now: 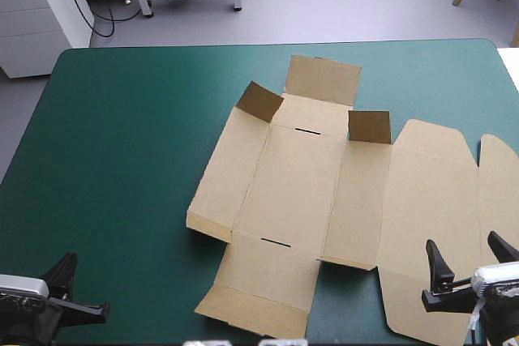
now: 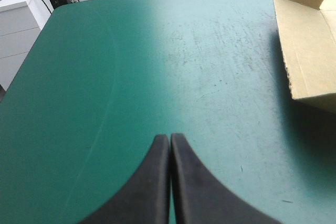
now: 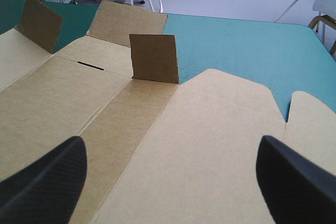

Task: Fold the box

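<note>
The brown box lies as a flat cut sheet across the middle and right of the teal-green table. Two small flaps at its far corners stand up. In the right wrist view the box fills the area under and ahead of my right gripper, which is open above the lid panel near the table's front right. My left gripper is shut with nothing in it, over bare cover at the front left; the box's left edge lies off to its side.
A white cabinet and a metal frame stand beyond the table's far left corner. Bare cover stretches across the left third of the table. The box's lid panel reaches close to the table's right edge.
</note>
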You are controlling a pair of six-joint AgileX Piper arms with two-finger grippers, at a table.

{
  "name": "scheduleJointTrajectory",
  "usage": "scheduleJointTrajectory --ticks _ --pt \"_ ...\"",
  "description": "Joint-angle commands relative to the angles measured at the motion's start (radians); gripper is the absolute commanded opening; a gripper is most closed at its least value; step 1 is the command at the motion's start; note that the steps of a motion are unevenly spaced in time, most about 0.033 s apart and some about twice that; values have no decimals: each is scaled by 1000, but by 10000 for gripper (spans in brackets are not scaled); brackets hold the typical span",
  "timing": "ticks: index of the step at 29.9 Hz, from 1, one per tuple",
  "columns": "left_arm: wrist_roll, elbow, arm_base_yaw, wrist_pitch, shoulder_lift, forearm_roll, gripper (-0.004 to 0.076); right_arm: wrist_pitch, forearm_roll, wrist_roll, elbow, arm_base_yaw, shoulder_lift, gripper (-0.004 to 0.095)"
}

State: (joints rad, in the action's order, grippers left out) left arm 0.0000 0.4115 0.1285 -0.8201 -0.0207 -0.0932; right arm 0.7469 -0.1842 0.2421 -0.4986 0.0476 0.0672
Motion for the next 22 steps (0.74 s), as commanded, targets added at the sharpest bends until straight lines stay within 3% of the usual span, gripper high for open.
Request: scheduleJointTrajectory --ticks 1,10,22 --pt "-11 20 9 75 -9 0 -10 -79 -7 7 -22 6 19 824" --pt "-11 20 9 75 -9 0 -10 -110 1 34 -82 6 155 824" --pt "-11 20 9 75 -9 0 -10 -63 1 285 -497 6 737 823"
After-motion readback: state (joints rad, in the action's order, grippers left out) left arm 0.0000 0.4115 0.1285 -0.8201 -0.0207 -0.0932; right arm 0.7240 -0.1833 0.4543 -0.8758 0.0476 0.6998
